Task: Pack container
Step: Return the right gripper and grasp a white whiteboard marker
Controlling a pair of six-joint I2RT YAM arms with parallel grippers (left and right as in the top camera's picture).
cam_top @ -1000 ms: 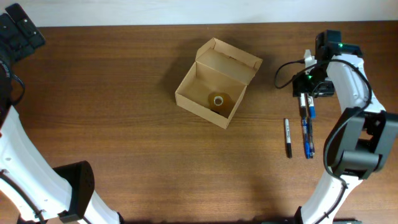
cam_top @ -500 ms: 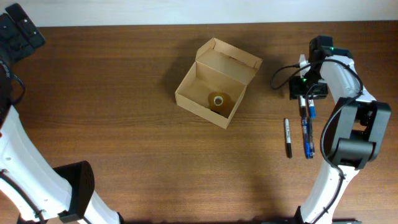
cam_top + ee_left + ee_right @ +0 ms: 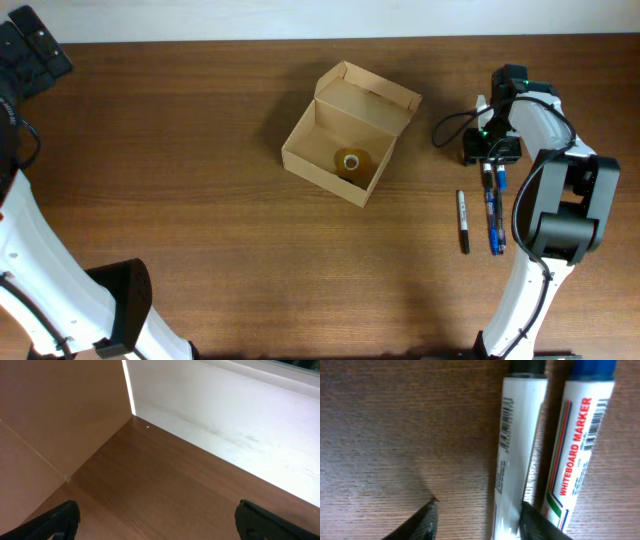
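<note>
The container [image 3: 340, 140] is a tan cardboard box in the middle of the table, its flap lid standing open at the far side. A roll of clear tape [image 3: 351, 161] lies inside it. My right gripper [image 3: 479, 521] is down at the table to the box's right, open. A black-capped white marker [image 3: 517, 445] lies between its fingers, close against the right finger [image 3: 536, 520], with a gap to the left one. A blue-capped whiteboard marker [image 3: 577, 445] lies just outside that finger. My left gripper [image 3: 162, 525] hangs wide open over bare wood, far from the box.
Several more markers lie right of the box: a black one [image 3: 463, 220] on its own and blue ones [image 3: 493, 225] below my right gripper [image 3: 489, 152]. The left arm [image 3: 30, 45] is at the far left corner, beside a white wall [image 3: 225, 415] and a cardboard panel [image 3: 60, 410].
My right arm has lowered toward the markers and its jaws have narrowed around the black-capped marker. The left arm and the box have not moved.
</note>
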